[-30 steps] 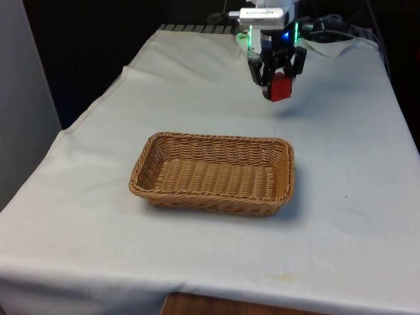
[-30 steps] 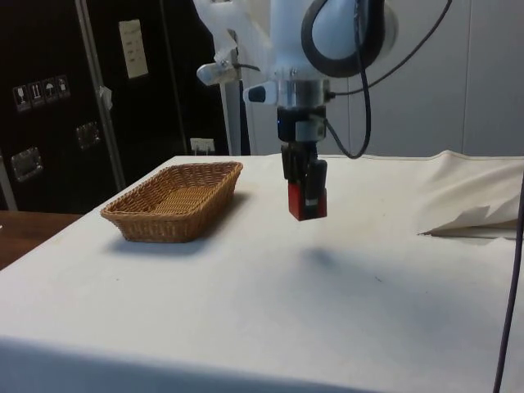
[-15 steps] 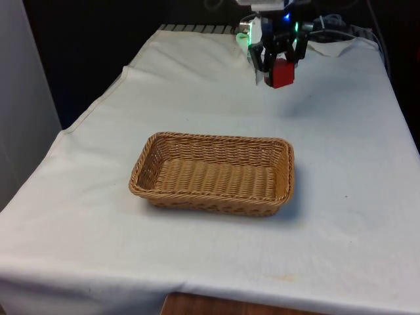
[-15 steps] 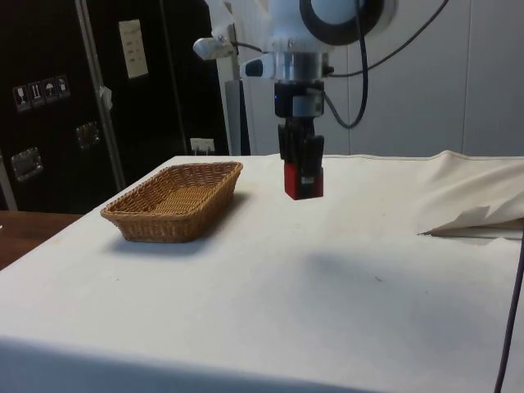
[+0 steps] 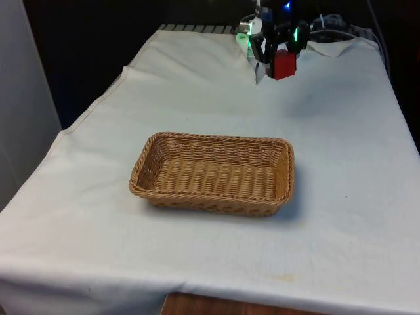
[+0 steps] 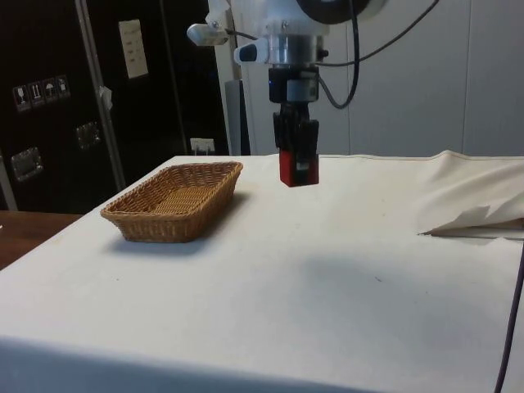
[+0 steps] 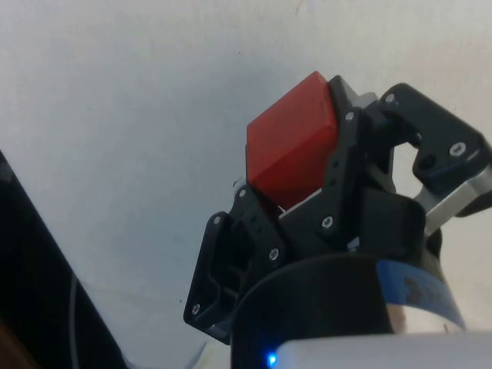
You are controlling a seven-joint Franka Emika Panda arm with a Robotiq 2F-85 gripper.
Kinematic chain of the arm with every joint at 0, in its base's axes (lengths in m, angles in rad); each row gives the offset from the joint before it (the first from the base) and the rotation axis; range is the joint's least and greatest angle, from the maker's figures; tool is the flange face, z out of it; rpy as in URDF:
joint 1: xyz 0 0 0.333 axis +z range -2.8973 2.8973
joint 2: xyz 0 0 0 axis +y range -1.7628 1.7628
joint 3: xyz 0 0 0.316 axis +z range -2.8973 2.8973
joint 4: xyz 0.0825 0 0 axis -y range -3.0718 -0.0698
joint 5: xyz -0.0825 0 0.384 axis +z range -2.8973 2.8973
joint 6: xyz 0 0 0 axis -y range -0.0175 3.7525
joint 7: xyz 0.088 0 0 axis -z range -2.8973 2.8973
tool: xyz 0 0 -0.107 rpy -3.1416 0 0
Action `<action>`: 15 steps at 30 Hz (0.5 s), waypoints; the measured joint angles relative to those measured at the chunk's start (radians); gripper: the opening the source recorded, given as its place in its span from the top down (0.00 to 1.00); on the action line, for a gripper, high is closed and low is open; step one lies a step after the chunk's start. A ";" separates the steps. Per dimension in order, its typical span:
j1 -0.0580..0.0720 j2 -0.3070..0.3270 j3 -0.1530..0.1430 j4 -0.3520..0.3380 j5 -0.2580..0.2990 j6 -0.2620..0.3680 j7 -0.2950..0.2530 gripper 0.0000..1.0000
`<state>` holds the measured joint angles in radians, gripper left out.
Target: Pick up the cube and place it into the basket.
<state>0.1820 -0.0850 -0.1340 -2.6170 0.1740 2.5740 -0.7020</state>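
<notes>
A red cube (image 5: 283,64) hangs well above the white cloth, with my gripper (image 5: 282,58) shut on it. From the side the red cube (image 6: 296,168) sits between the black fingers of the gripper (image 6: 296,160), high over the table and to the right of the basket. In the wrist view the cube (image 7: 292,142) is clamped between both black fingers (image 7: 350,165). The woven wicker basket (image 5: 211,173) rests in the middle of the table, nearer the camera than the gripper in the front view; the basket (image 6: 173,201) holds nothing.
A bunched fold of white cloth (image 6: 475,217) lies at the side view's right. Cables (image 5: 331,27) trail at the table's far end. The table's near edge (image 5: 216,298) runs along the front view's bottom.
My gripper has risen with the red cube over the last second and shifted slightly toward the basket in the side view. The basket has not moved.
</notes>
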 measured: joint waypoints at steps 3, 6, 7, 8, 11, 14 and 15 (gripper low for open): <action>0.000 -0.005 -0.007 0.017 -0.002 -0.035 -0.001 0.99; -0.001 -0.012 -0.012 0.032 -0.005 -0.071 -0.001 0.99; -0.001 -0.013 -0.014 0.038 -0.005 -0.083 -0.001 0.99; -0.001 -0.015 -0.016 0.043 -0.005 -0.094 -0.001 0.99; -0.001 -0.019 -0.020 0.055 -0.006 -0.118 -0.001 0.99; -0.002 -0.026 -0.026 0.081 -0.007 -0.165 -0.001 0.99; -0.003 -0.028 -0.028 0.087 -0.008 -0.176 -0.001 0.99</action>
<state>0.1790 -0.1130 -0.1620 -2.5300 0.1660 2.3980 -0.7030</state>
